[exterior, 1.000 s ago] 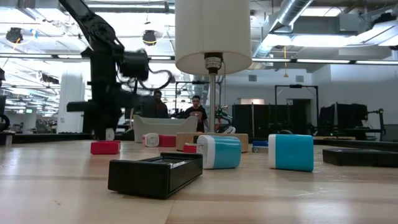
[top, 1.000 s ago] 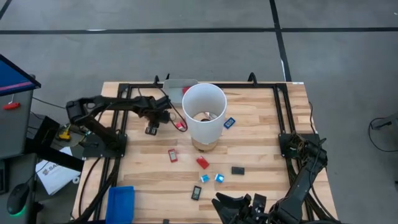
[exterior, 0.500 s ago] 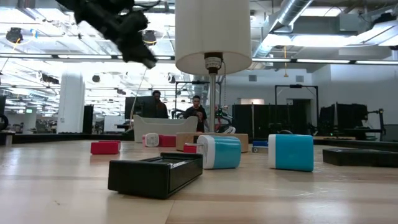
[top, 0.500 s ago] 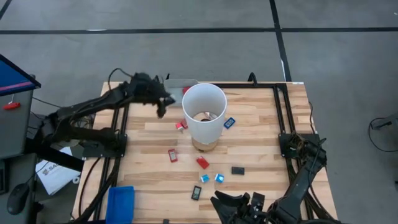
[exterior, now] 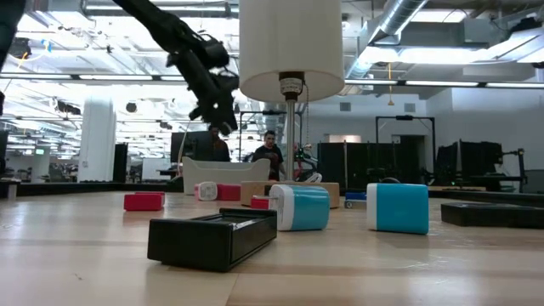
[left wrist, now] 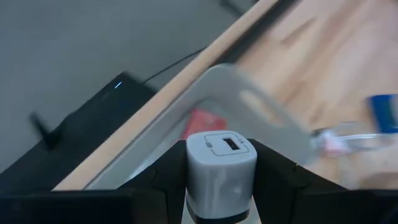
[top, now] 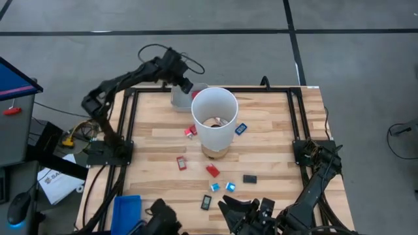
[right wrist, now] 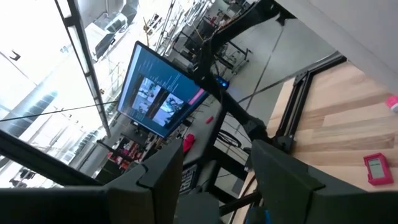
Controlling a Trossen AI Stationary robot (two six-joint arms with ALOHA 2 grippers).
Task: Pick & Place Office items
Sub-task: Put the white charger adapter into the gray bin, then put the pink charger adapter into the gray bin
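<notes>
My left gripper (top: pixel 185 84) reaches to the table's far edge and hangs high over the grey tray (top: pixel 177 98), shut on a small grey-white block with a USB port (left wrist: pixel 221 163). A red piece (left wrist: pixel 200 124) lies in that tray. The tall white cylinder (top: pixel 213 117) stands mid-table. Small red (top: pixel 181 162), light blue (top: pixel 230 187) and black (top: pixel 249 178) pieces lie flat on the wood near it. In the low view the left gripper (exterior: pixel 218 109) hangs well above the table. My right gripper (right wrist: pixel 214 180) waits open at the near edge (top: pixel 243 214). My left gripper pinches the small block between its two fingers by the sides (left wrist: pixel 194 177); the block's lower end is black. The port end (left wrist: pixel 225 144) sticks out past the fingertips. The block is lifted clear, above the grey tray.
A blue tray (top: pixel 127 210) sits at the near left corner. More pieces lie close to the cylinder: a red one (top: pixel 189 131) on its left and a blue one (top: pixel 241 128) on its right. A black frame (top: pixel 295 117) runs along the table edges. People stand in the room behind.
My left gripper has risen from the table left of the cylinder and swung toward the far edge, carrying the small block up with it. It now hangs over the grey tray. The other pieces have stayed in place.
</notes>
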